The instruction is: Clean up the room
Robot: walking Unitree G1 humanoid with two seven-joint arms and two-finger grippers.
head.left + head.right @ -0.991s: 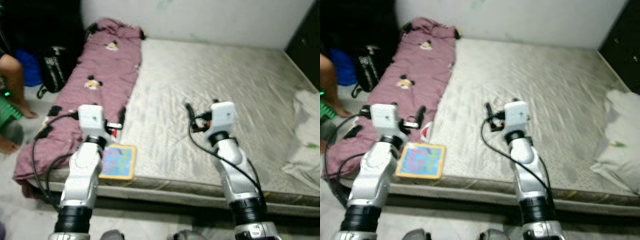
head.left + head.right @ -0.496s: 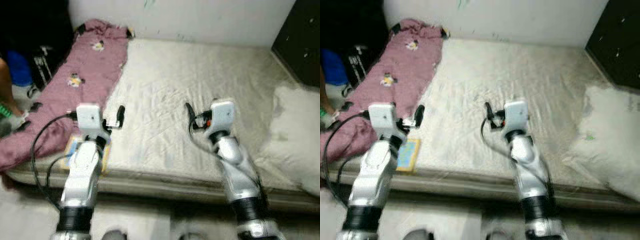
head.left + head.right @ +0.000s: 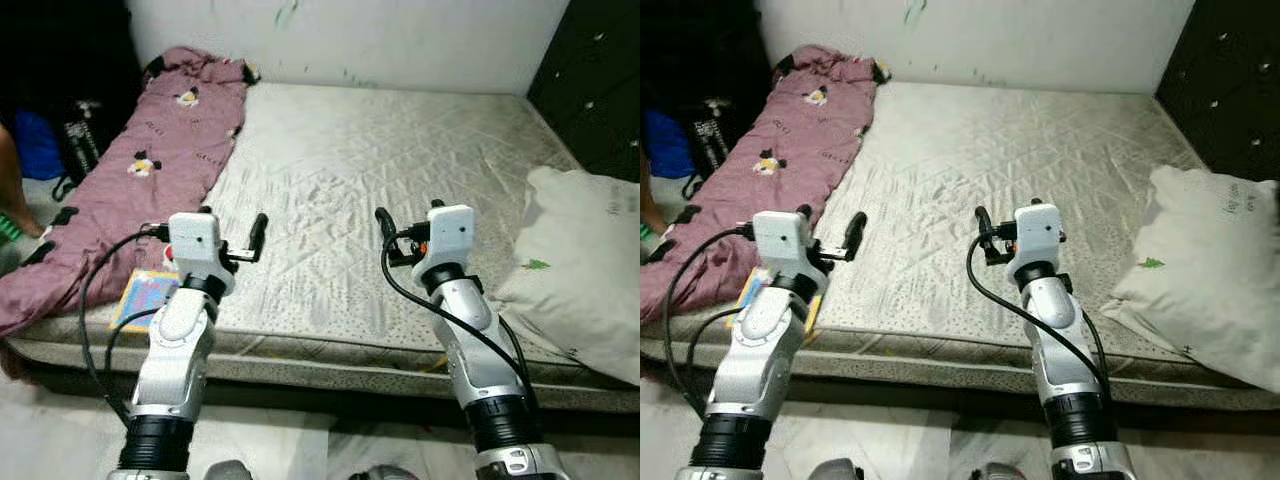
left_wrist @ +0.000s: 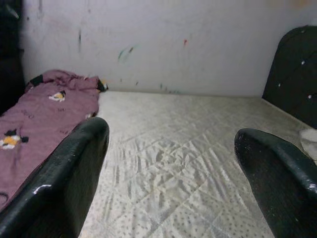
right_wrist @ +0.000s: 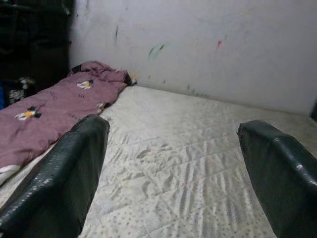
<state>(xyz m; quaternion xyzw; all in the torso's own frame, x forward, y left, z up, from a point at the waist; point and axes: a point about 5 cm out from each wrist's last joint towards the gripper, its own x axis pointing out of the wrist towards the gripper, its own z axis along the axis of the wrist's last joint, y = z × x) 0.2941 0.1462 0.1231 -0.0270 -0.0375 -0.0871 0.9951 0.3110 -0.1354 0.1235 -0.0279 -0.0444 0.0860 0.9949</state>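
A bare quilted mattress (image 3: pixel 400 190) lies against a marked white wall (image 3: pixel 400 40), beside a dark cabinet (image 3: pixel 595 80).

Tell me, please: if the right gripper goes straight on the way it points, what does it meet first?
Probably the wall. The right gripper is open and points level over the mattress, with nothing between its fingers; depth is unclear.

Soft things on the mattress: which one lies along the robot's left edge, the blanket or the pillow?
The maroon blanket, printed with small cartoon figures, runs along the left edge. The white pillow sits at the right edge.
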